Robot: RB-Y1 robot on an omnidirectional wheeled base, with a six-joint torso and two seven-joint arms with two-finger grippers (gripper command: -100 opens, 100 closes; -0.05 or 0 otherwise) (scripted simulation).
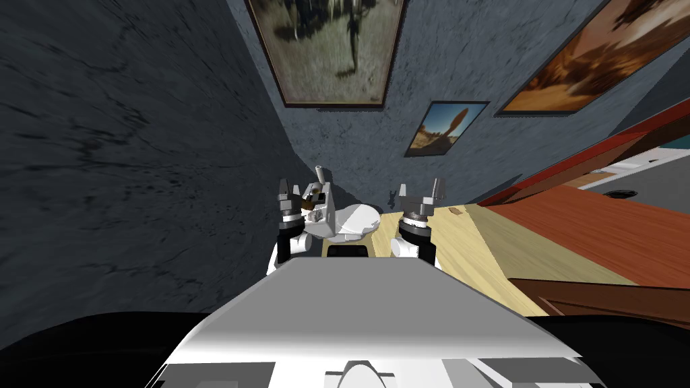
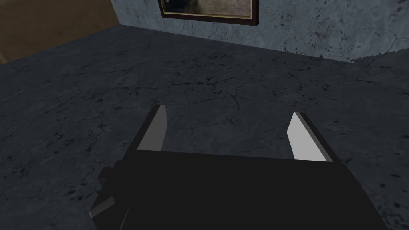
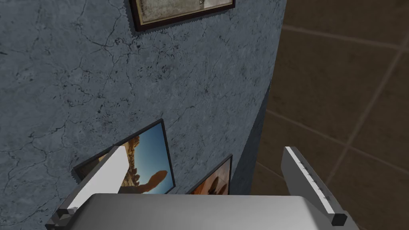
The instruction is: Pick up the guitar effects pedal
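Standing close to a wall corner with both arms up just ahead of the chest, over a pale wooden floor (image 1: 465,249).

Left gripper (image 2: 227,112): blades wide apart, nothing between them, aimed along the wall. Right gripper (image 3: 204,148): also wide and empty, aimed up the wall. Judgement: this is a carry or approach posture, with the hands kept high above the floor. No reach has begun.

Pedal: not identified with certainty. The best candidate is one of the small things on top of a toilet's grey tank, just beside the left gripper in the head view. I cannot tell whether they touch. The left arm is the nearer one.

Surroundings: a small brown bit (image 1: 456,211) lies farther along the floor. Red-brown furniture stands by the floor on the right. Three framed pictures (image 1: 330,47) hang on the blue-grey wall (image 1: 135,135).

Obstruction, as a judgement: the wall sits close behind the tank, so the gripper must tip downward with little room.
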